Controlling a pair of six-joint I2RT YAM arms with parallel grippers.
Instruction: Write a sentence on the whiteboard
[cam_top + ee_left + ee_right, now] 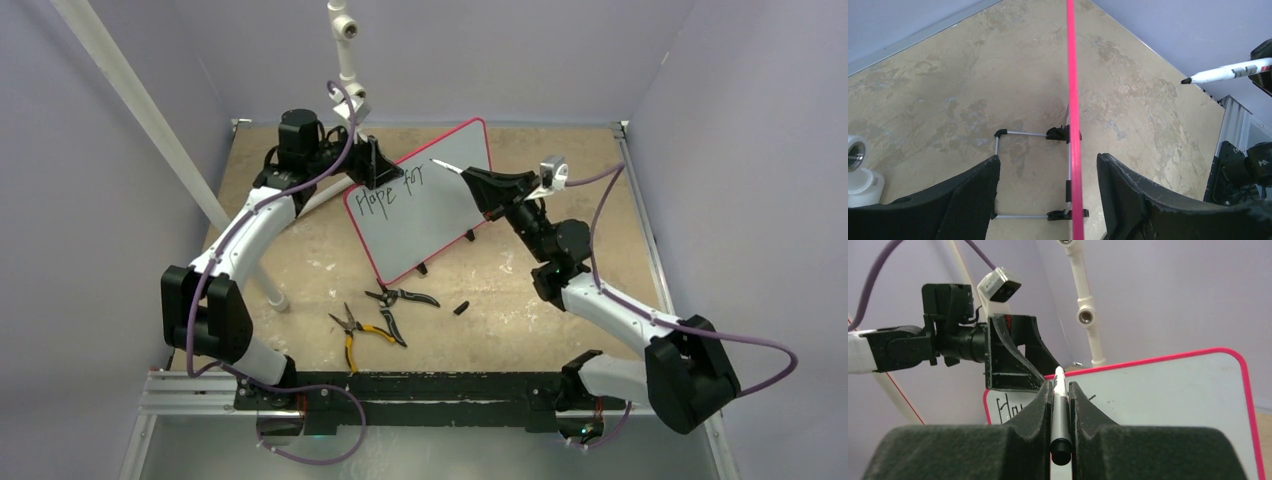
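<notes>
Marker point(450, 167) sits clamped in the right gripper point(1060, 390), tip close to the standing whiteboard point(430, 225), just right of the sentence point(390, 190), so far "Hope for". Press lightly and evenly, since the left gripper point(1047, 161) only straddles the board's edge, jaws apart. Whether the tip touches is unclear.

I record a robotics test cell: plain lavender walls point(740, 130) enclose my worn desk point(300, 260), robot arms point(245, 235) bolt to an aluminium rail point(190, 388), a white pipe frame point(347, 60) stands behind, and pliers point(358, 335) lie loose.
</notes>
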